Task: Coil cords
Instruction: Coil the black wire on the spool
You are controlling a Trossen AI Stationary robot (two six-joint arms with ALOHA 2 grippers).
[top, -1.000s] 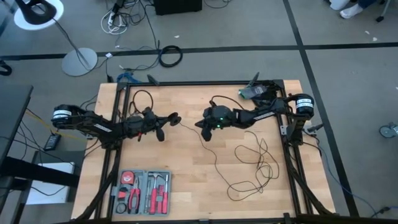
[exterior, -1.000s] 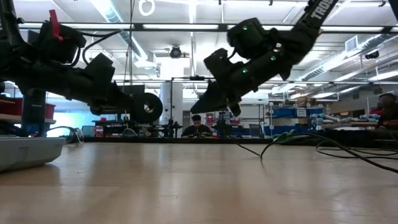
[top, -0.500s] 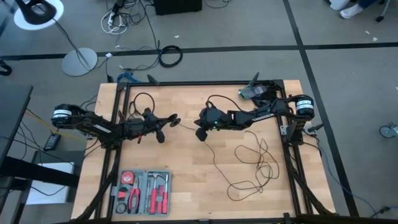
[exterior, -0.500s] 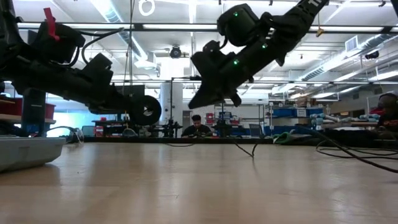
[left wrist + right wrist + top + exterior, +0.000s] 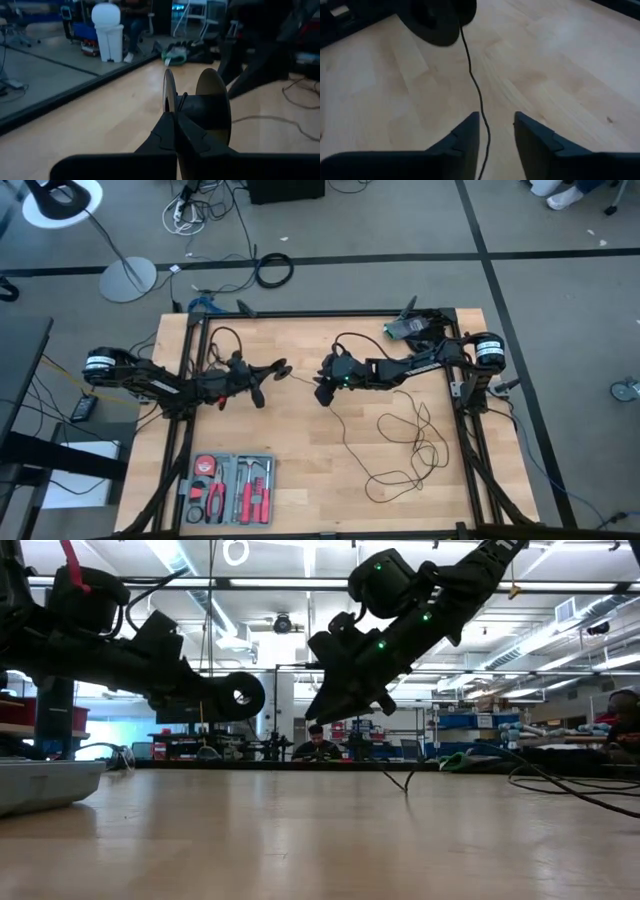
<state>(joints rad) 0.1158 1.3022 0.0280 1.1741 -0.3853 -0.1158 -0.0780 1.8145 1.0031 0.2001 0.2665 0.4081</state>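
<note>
The cord is a thin black wire lying in loose loops (image 5: 410, 442) on the table's right half. Its end reaches a round black puck (image 5: 281, 369), which hangs above the table's middle. My left gripper (image 5: 270, 374) is shut on that puck; in the left wrist view the puck (image 5: 212, 107) looks like a small spool with two flanges. My right gripper (image 5: 322, 388) hovers just to the right of the puck. It is open, and the cord (image 5: 475, 85) runs through the gap between its fingers (image 5: 470, 132). My left gripper pinches the puck's thin flange at its rim (image 5: 168, 97) between its two fingertips. The fingers come in roughly level from the table's left. The puck is lifted clear of the table and stands on edge. My right gripper's fingers stand on either side of the cord; I cannot tell whether they touch it.
A grey tool case (image 5: 228, 488) with red-handled tools lies at the near left, and shows in the low view as a tray (image 5: 40, 782). A dark and green object (image 5: 405, 328) sits at the far right corner. A person (image 5: 318, 743) sits in the room beyond the table.
My right gripper has turned a little and opened partway. The cord's stretch below it has been drawn leftward along the table. My left gripper has lifted the puck slightly.
</note>
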